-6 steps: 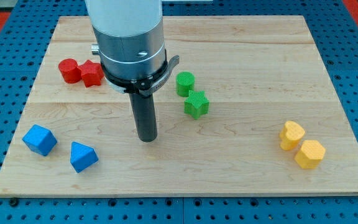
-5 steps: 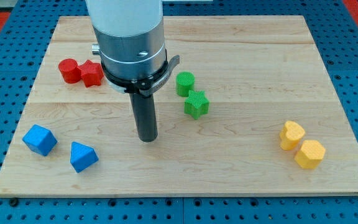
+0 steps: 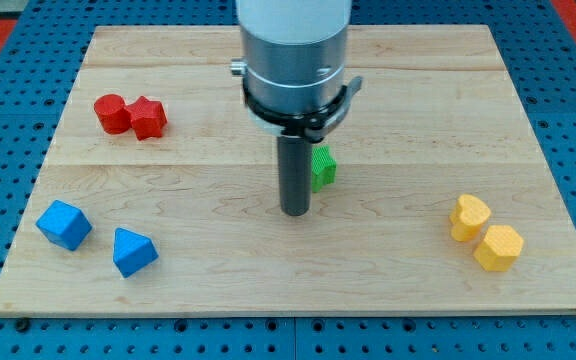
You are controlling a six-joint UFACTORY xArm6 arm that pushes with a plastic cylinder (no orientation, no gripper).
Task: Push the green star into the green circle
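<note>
1. My tip [image 3: 295, 211] has slid right from the board's middle and now sits just left of the green star [image 3: 323, 167], slightly nearer the view's bottom.
2. The star shows only as a sliver beside the rod; it seems unmoved.
3. The green circle is hidden behind the arm's housing, so I cannot confirm contact between them.
4. There are no jaws here, just the rod.
5. I judge I'm lining up below the star for a push toward the far side.
</note>
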